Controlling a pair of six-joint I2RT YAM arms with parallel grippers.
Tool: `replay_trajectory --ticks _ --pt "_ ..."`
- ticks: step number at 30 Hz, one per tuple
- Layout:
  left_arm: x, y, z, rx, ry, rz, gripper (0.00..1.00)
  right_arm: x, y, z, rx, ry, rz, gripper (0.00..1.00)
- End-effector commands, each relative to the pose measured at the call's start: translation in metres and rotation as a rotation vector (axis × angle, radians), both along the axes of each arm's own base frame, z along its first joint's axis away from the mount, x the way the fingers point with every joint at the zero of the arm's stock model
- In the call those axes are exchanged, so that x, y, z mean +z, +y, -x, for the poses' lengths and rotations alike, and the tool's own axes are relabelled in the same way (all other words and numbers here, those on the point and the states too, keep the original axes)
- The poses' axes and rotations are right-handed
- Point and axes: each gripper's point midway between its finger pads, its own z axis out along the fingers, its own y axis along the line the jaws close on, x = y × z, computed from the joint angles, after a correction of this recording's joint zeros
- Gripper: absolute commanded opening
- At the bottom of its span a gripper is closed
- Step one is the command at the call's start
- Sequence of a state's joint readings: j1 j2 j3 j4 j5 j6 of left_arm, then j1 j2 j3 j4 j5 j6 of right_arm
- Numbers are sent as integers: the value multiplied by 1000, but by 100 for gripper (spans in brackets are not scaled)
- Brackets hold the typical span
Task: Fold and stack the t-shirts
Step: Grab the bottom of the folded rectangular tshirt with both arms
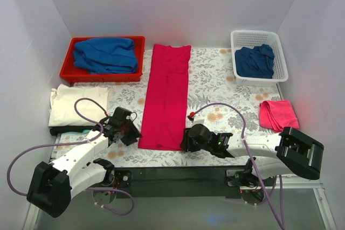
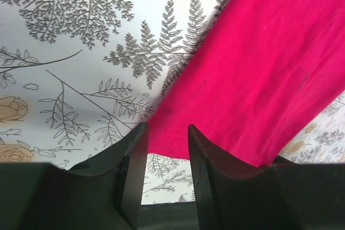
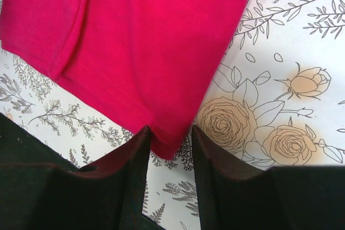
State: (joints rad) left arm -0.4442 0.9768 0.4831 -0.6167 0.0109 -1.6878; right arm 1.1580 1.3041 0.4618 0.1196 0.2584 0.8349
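Note:
The crimson-pink t-shirt lies flat on the flowered table as a long narrow strip, running from the back to the near edge. My left gripper is at its near left corner. In the left wrist view the hem lies at the tips of the left gripper, jaws apart and low over the table. My right gripper is at the near right corner. In the right wrist view that corner pokes in between the parted fingers of the right gripper.
A red bin at the back left holds a blue shirt. A white basket at the back right holds a dark blue one. A folded cream shirt lies at the left, a crumpled pink one at the right.

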Motion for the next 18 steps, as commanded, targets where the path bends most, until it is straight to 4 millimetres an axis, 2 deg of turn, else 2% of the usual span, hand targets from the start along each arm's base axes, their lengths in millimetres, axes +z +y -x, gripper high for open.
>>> replay_trajectory --ticks 1,8,12,14,15,16,18 --pt "-9 10 5 69 28 -57 33 -10 -5 5 1 30 38 42" --pt "-31 10 20 66 90 -88 33 -11 -7 6 -3 36 41 42" --pt "-32 8 23 57 93 -82 30 -14 -7 6 0 41 50 42" --pt "-29 5 23 54 84 -68 23 -14 -8 7 0 41 51 31" --pt "-29 5 24 49 84 -64 12 -15 -8 7 0 42 52 22" --pt "-29 3 24 44 81 -52 0 -15 -9 7 -2 43 55 2" --pt "-24 -3 24 17 68 -22 0 -15 -11 7 -5 45 62 1"
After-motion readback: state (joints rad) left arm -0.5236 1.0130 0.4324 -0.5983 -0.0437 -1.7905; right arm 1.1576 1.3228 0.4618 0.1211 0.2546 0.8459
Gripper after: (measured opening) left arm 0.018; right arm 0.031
